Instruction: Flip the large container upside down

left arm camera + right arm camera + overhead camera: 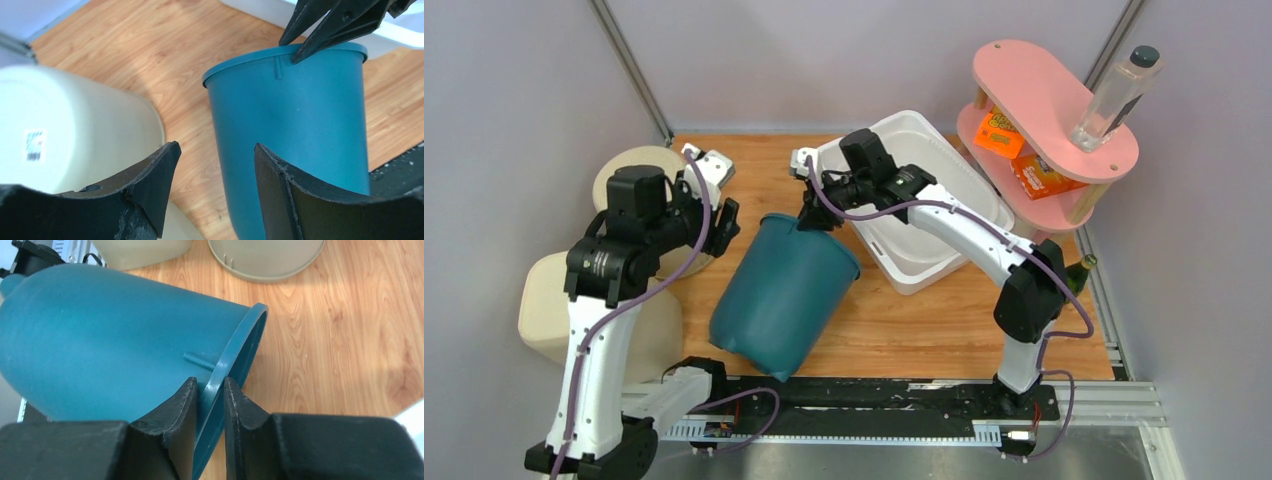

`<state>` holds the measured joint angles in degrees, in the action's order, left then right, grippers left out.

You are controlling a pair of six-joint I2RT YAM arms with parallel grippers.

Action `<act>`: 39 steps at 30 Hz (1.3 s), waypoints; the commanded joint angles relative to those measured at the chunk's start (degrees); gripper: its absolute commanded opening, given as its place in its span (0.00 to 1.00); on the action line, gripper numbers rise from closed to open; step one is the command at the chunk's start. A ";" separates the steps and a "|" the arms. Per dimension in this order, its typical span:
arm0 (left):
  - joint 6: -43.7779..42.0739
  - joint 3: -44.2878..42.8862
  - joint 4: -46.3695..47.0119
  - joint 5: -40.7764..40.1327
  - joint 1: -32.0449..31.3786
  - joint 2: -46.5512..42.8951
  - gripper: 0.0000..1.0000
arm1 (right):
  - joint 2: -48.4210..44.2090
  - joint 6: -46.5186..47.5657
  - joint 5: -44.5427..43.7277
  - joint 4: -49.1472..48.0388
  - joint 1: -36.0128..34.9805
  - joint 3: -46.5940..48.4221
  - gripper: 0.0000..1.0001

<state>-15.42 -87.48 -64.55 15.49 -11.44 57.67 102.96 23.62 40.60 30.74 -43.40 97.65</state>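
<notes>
The large container is a teal bin (779, 295), tilted over with its closed base near the table's front edge and its open rim lifted toward the back. My right gripper (814, 222) is shut on the far rim of the bin, one finger outside the wall and one inside, as the right wrist view shows (210, 383); the teal wall (100, 340) fills the left of that view. My left gripper (724, 225) is open and empty just left of the bin. In the left wrist view the bin (295, 115) lies beyond the gripper (217, 147), not touched.
A white tub (944, 245) sits right of the bin. Two cream bins (639, 165) (554, 310) stand at the left. A pink two-tier shelf (1044, 90) at the back right holds a clear bottle (1114, 100) and orange boxes (1004, 135).
</notes>
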 commanded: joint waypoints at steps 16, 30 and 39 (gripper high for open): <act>5.34 10.96 -2.18 -0.66 8.57 -3.96 0.70 | 29.48 -3.89 0.58 -1.89 3.23 25.96 0.21; 5.50 8.77 -2.11 1.27 9.95 -1.98 0.70 | 35.73 -9.15 -12.51 -6.47 3.06 24.97 0.46; 3.99 0.81 -2.27 3.63 10.04 -1.44 0.69 | 37.93 -9.75 -18.25 -8.16 3.06 25.30 0.70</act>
<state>-10.96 -81.03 -66.72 14.87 -1.67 56.75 134.04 11.66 28.71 11.38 -39.27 125.75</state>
